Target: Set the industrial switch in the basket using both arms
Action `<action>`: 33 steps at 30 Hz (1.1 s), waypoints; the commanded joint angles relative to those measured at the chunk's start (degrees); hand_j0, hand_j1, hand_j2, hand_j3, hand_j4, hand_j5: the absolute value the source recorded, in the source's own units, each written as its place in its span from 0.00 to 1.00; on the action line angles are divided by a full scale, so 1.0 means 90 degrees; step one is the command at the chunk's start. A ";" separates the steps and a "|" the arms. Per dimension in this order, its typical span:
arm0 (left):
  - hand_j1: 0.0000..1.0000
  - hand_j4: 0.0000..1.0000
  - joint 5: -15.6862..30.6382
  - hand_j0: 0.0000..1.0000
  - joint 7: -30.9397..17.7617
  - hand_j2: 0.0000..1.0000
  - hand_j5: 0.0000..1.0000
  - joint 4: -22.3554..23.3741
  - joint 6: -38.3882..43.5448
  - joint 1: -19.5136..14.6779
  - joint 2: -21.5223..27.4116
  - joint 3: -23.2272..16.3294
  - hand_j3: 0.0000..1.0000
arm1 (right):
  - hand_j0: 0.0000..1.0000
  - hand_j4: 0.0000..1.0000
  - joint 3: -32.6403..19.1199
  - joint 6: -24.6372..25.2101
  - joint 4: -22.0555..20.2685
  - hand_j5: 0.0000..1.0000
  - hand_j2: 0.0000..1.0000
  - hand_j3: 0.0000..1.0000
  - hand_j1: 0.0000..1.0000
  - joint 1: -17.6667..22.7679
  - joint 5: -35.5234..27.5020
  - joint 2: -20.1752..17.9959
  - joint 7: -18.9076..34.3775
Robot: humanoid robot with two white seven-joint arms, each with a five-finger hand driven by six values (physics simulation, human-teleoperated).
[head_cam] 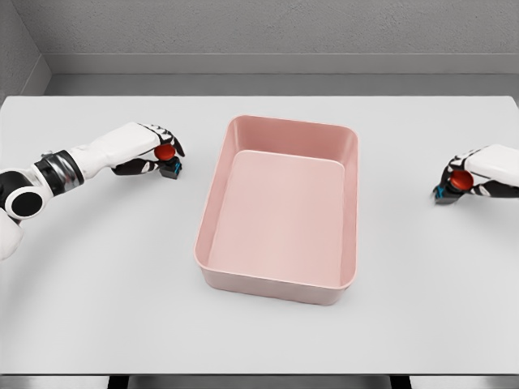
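We see a pink basket [280, 215] in the middle of the pale tabletop [97, 308], with nothing inside it. To its left, our left hand [152, 150] has its fingers curled around a switch with a red button [167, 160] that sits on the tabletop near the basket's upper left corner. Well apart on the far right, our right hand [474, 174] grips a second red-buttoned switch [454, 185], also down on the tabletop.

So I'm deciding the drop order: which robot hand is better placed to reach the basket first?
Left. The left robot hand holds its switch close beside the basket; the right robot hand and its switch sit farther off.
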 commanded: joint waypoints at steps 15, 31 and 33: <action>0.49 0.49 0.0199 0.49 -0.0018 0.49 0.49 -0.0069 0.0008 -0.0107 0.0004 0.0008 0.49 | 0.49 0.49 -0.0382 0.0009 -0.1129 0.49 0.49 0.49 0.49 -0.0078 -0.0040 -0.0501 0.0139; 0.49 0.49 0.0580 0.49 -0.0018 0.49 0.49 -0.0108 0.0008 -0.0439 0.0082 -0.0012 0.49 | 0.50 0.50 -0.0694 0.0009 -0.2262 0.50 0.50 0.50 0.50 -0.0195 -0.0089 -0.0657 0.0471; 0.49 0.49 0.0590 0.49 -0.0018 0.49 0.49 -0.0117 0.0008 -0.0488 0.0073 -0.0012 0.49 | 0.50 0.50 -0.0694 0.0009 -0.2272 0.50 0.50 0.50 0.50 -0.0244 -0.0099 -0.0657 0.0471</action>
